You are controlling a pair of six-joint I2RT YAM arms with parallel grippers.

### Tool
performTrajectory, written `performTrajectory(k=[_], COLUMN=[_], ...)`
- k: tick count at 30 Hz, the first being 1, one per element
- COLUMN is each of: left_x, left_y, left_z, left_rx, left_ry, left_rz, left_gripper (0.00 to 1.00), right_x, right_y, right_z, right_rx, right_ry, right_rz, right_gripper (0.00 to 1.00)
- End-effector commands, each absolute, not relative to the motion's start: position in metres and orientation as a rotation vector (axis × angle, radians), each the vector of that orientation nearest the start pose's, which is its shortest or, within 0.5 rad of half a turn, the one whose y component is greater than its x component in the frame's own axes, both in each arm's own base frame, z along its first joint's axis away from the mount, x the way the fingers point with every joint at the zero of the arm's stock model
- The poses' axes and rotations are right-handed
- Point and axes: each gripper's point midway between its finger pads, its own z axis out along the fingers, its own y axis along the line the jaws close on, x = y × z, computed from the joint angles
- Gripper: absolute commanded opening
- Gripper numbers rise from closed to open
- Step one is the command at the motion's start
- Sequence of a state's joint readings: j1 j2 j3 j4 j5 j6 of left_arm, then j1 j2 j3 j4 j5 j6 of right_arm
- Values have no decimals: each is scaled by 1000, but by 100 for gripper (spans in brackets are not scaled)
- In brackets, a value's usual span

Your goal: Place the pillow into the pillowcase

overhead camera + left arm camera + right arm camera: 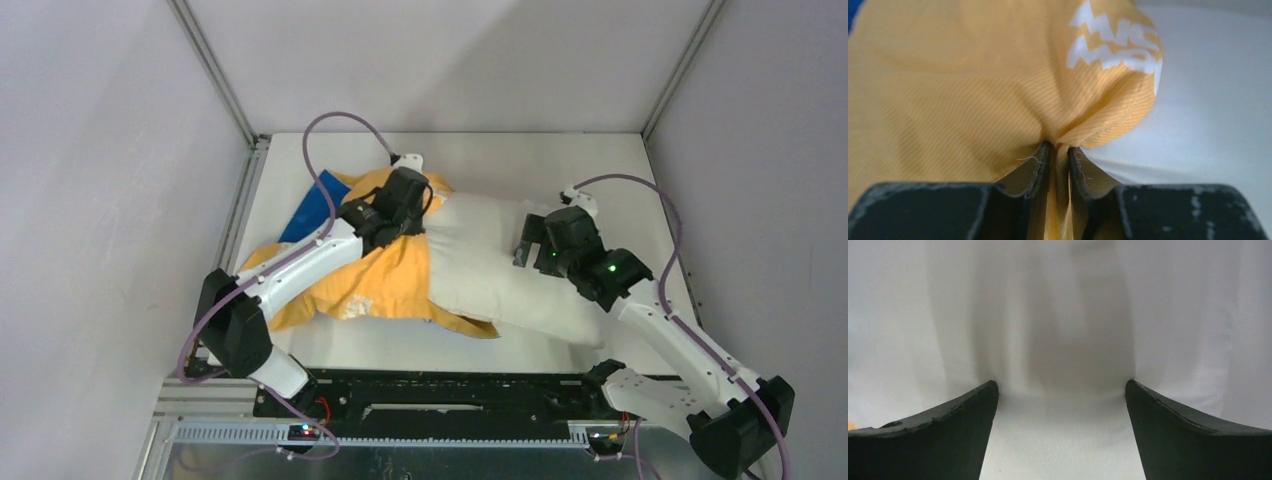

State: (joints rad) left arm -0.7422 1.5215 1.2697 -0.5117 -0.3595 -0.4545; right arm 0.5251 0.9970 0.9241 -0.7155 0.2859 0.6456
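Left fingers (pixel 1041 165) pinching a fold of the pillowcase (pixel 948 90); right fingers (pixel 963 415) spread wide over the pillow (pixel 1058 315), mid-surface.

the only writing that can be read is the white lettering (pixel 1113 42) printed on the orange-yellow face of the pillowcase (pixel 948 90), in the upper right of the left wrist view. it is set in bold, slanted block capitals on two lines. the upper line reads "mis", its tops cut by the picture's edge. the lower line begins "mo"; what follows curls away over the rounded fold of the cloth and cannot be made out. in the top external view the same pillowcase (pixel 385 285) bears a pale printed patch (pixel 352 308) close to its near edge, too small to read
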Motion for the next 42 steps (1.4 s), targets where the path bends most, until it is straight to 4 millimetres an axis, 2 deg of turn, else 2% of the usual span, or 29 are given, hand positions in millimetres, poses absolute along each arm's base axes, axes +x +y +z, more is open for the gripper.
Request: performTrajectory(k=[1,3,5,8,10,14,17,18,19,21,25,31,34,35,37,38,40,42], left_x=[378,375,364,342,331,316,313,313,313,314,315,327,334,336,338,337,331,314], left_y=[-217,-223,-230,-237,-237,-237,-236,-234,-232,-225,-216,-224,-226,-227,-231,-237,-257,-288], left_z=[228,240,244,250,254,260,256,254,252,248,236,210,205,208,223,234,264,300], left_rx=[148,193,234,261,255,249,253,250,248,231,217,233,235,235,239,250,293,356], left_ry=[2151,2144,2155,2153,2149,2146,2158,2164,2172,2184,2214,2239,2247,2243,2217,2203,2162,2118], left_rz=[-99,-134,-180,-229,-247,-276,-254,-237,-214,-165,-86,-43,-8,-5,-31,-59,-143,-257], left_gripper=[24,24,26,29,29,28,24,26,32,51,65,60,45,35,13,1,0,0], right_x=[254,256,257,255,253,245,241,240,239,237,238,239,239,239,241,242,245,251], right_y=[158,160,153,130,112,88,85,85,89,94,103,120,119,119,120,122,136,153], right_z=[168,172,181,197,201,192,172,167,163,158,143,121,115,114,114,114,120,132], right_rx=[229,219,229,265,300,326,325,320,309,290,276,293,294,292,286,281,260,244], right_ry=[2337,2321,2290,2242,2228,2250,2293,2304,2312,2318,2349,2380,2391,2394,2390,2388,2372,2340], right_rz=[391,406,400,356,313,193,168,169,188,220,285,387,379,375,378,395,475,556], right_gripper=[100,100,100,100,100,100,100,100,100,99,100,96,95,94,87,77,43,9])
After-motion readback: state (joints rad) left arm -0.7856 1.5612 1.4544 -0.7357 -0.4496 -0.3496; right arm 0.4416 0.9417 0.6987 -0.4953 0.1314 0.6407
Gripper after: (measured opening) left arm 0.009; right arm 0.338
